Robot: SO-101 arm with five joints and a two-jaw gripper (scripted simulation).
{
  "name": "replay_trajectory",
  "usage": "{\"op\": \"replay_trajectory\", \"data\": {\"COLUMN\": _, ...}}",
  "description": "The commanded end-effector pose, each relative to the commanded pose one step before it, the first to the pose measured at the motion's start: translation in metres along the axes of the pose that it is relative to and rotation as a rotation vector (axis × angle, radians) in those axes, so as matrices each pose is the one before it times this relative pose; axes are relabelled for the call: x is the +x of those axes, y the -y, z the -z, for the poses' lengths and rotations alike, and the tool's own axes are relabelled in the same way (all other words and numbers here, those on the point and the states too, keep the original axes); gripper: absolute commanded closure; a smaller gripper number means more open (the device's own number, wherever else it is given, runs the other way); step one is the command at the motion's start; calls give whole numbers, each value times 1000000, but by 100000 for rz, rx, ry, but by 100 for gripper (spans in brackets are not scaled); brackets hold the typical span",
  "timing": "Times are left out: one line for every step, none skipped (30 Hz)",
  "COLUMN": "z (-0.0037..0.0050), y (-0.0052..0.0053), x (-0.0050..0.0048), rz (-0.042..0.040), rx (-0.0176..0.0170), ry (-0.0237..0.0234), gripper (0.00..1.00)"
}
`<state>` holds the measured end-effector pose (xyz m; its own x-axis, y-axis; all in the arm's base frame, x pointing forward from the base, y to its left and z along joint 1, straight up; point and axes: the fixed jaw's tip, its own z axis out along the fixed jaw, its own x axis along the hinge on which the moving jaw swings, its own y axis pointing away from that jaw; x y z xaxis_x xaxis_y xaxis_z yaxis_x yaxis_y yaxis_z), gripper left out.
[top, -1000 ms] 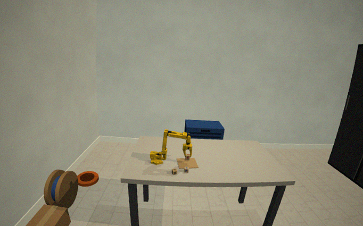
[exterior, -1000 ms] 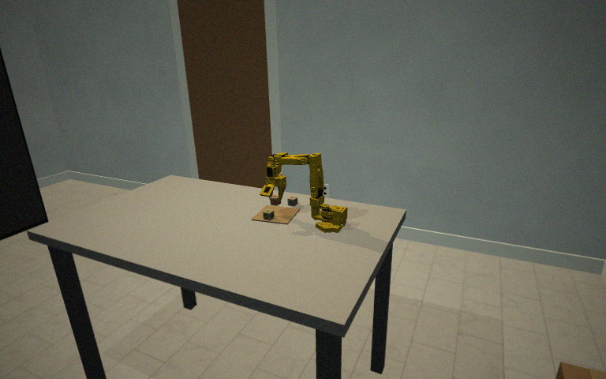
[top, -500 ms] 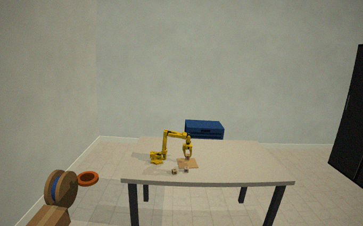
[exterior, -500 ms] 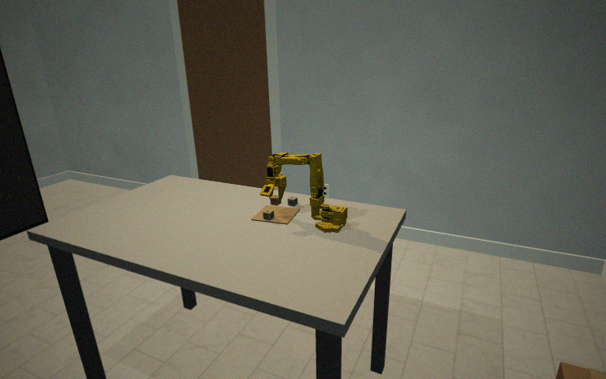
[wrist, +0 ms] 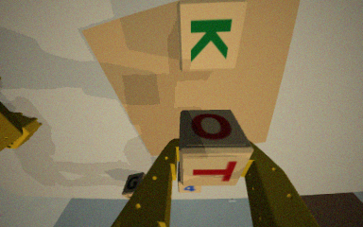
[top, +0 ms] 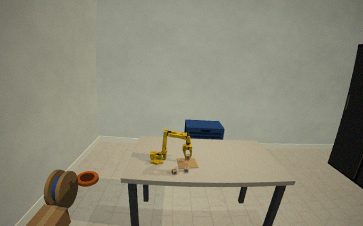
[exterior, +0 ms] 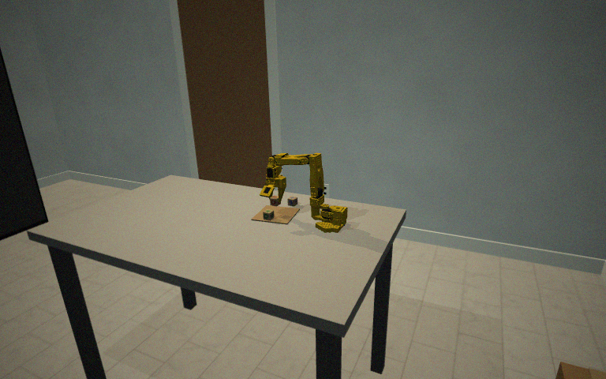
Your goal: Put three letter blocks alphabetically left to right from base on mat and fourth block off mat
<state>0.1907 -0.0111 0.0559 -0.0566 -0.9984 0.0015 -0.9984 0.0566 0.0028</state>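
Note:
My gripper is shut on a block with a red T on its top face and a dark red O on its grey side. It holds this block a little above the tan mat, over the mat's middle. It also shows in the top view. A block with a green K on top lies flat on the mat, beyond the held block; it also shows in the exterior view. A block showing G lies off the mat. A block with a blue 4 is mostly hidden behind the held block.
In the top view two blocks lie on the table off the mat's front edge. The arm's yellow base stands left of the mat. The table's front edge is close to those blocks.

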Motion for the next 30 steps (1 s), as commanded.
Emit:
{"op": "replay_trajectory", "data": {"z": 16450, "y": 12502, "x": 944, "rz": -1299, "rx": 12273, "ry": 177, "gripper": 100}}
{"op": "replay_trajectory", "data": {"z": 0, "y": 0, "x": 0, "rz": 0, "rx": 0, "ry": 0, "gripper": 100}}
{"op": "replay_trajectory", "data": {"z": 0, "y": 0, "x": 0, "rz": 0, "rx": 0, "ry": 0, "gripper": 100}}
{"op": "replay_trajectory", "data": {"z": -16, "y": -1, "x": 0, "rz": 0, "rx": 0, "ry": 0, "gripper": 100}}
{"op": "replay_trajectory", "data": {"z": -100, "y": -8, "x": -1, "rz": 0, "rx": 0, "ry": 0, "gripper": 100}}
{"op": "replay_trajectory", "data": {"z": -233, "y": -20, "x": -1, "rz": 1, "rx": 0, "ry": 0, "gripper": 100}}
{"op": "replay_trajectory", "data": {"z": -385, "y": -34, "x": -2, "rz": 2, "rx": 0, "ry": 0, "gripper": 100}}
{"op": "replay_trajectory", "data": {"z": -529, "y": -49, "x": -3, "rz": 2, "rx": 0, "ry": 0, "gripper": 100}}
{"op": "replay_trajectory", "data": {"z": -647, "y": -62, "x": -4, "rz": 3, "rx": 0, "ry": 0, "gripper": 100}}
{"op": "replay_trajectory", "data": {"z": -723, "y": -73, "x": -4, "rz": 3, "rx": 0, "ry": 0, "gripper": 100}}
{"op": "replay_trajectory", "data": {"z": -748, "y": -80, "x": -5, "rz": 3, "rx": 0, "ry": 0, "gripper": 100}}
{"op": "replay_trajectory", "data": {"z": -722, "y": -81, "x": -4, "rz": 3, "rx": 0, "ry": 0, "gripper": 100}}
{"op": "replay_trajectory", "data": {"z": -645, "y": -75, "x": -4, "rz": 3, "rx": 0, "ry": 0, "gripper": 100}}
{"op": "replay_trajectory", "data": {"z": -527, "y": -64, "x": -3, "rz": 2, "rx": 0, "ry": 0, "gripper": 100}}
{"op": "replay_trajectory", "data": {"z": -383, "y": -48, "x": -2, "rz": 2, "rx": 0, "ry": 0, "gripper": 100}}
{"op": "replay_trajectory", "data": {"z": -232, "y": -29, "x": -1, "rz": 1, "rx": 0, "ry": 0, "gripper": 100}}
{"op": "replay_trajectory", "data": {"z": -99, "y": -13, "x": -1, "rz": 0, "rx": 0, "ry": 0, "gripper": 100}}
{"op": "replay_trajectory", "data": {"z": -16, "y": -2, "x": 0, "rz": 0, "rx": 0, "ry": 0, "gripper": 100}}
{"op": "replay_trajectory", "data": {"z": 0, "y": 0, "x": 0, "rz": 0, "rx": 0, "ry": 0, "gripper": 100}}
{"op": "replay_trajectory", "data": {"z": 0, "y": 0, "x": 0, "rz": 0, "rx": 0, "ry": 0, "gripper": 100}}
{"op": "replay_trajectory", "data": {"z": -16, "y": -1, "x": 0, "rz": 0, "rx": 0, "ry": 0, "gripper": 100}}
{"op": "replay_trajectory", "data": {"z": -100, "y": -5, "x": -1, "rz": 0, "rx": 0, "ry": 0, "gripper": 100}}
{"op": "replay_trajectory", "data": {"z": -234, "y": -12, "x": -2, "rz": 1, "rx": 0, "ry": 0, "gripper": 100}}
{"op": "replay_trajectory", "data": {"z": -387, "y": -21, "x": -3, "rz": 2, "rx": 0, "ry": 0, "gripper": 100}}
{"op": "replay_trajectory", "data": {"z": -532, "y": -30, "x": -4, "rz": 2, "rx": 0, "ry": 0, "gripper": 100}}
{"op": "replay_trajectory", "data": {"z": -650, "y": -40, "x": -5, "rz": 3, "rx": 0, "ry": 0, "gripper": 100}}
{"op": "replay_trajectory", "data": {"z": -726, "y": -48, "x": -5, "rz": 3, "rx": 0, "ry": 0, "gripper": 100}}
{"op": "replay_trajectory", "data": {"z": -751, "y": -53, "x": -5, "rz": 3, "rx": 0, "ry": 0, "gripper": 100}}
{"op": "replay_trajectory", "data": {"z": -724, "y": -55, "x": -5, "rz": 3, "rx": 0, "ry": 0, "gripper": 100}}
{"op": "replay_trajectory", "data": {"z": -647, "y": -53, "x": -5, "rz": 3, "rx": 0, "ry": 0, "gripper": 100}}
